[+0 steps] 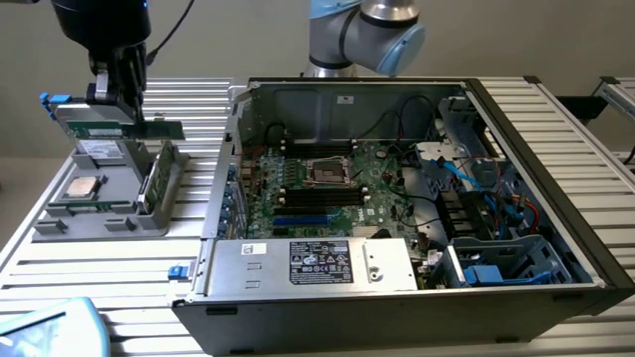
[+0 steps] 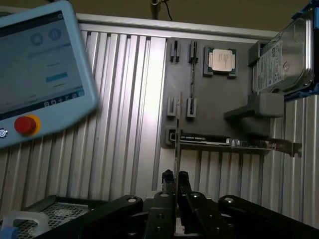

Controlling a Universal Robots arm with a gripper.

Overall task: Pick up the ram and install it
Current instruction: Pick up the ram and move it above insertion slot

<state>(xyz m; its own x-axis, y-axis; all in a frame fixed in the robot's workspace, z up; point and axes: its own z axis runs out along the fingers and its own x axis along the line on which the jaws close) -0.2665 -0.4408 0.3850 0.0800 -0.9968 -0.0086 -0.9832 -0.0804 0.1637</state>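
Note:
The ram (image 1: 159, 129) is a slim green stick held level just above the grey rack (image 1: 100, 219) at the exterior view's left. My gripper (image 1: 124, 104) comes down from above and is shut on it. In the wrist view the ram (image 2: 178, 129) shows edge-on as a thin strip sticking out from between the closed black fingers of the gripper (image 2: 175, 175), with the rack (image 2: 214, 99) behind it. The open computer case (image 1: 397, 208) lies to the exterior view's right of the rack, and its long black motherboard slots (image 1: 323, 195) are bare.
The rack also carries a taller green board (image 1: 159, 175) standing upright, a CPU (image 1: 82, 186) (image 2: 222, 60) and a hard drive (image 2: 284, 55). A teach pendant (image 2: 40, 74) lies on the slatted aluminium table (image 1: 119, 275). A power supply (image 1: 312, 264) fills the case's near side.

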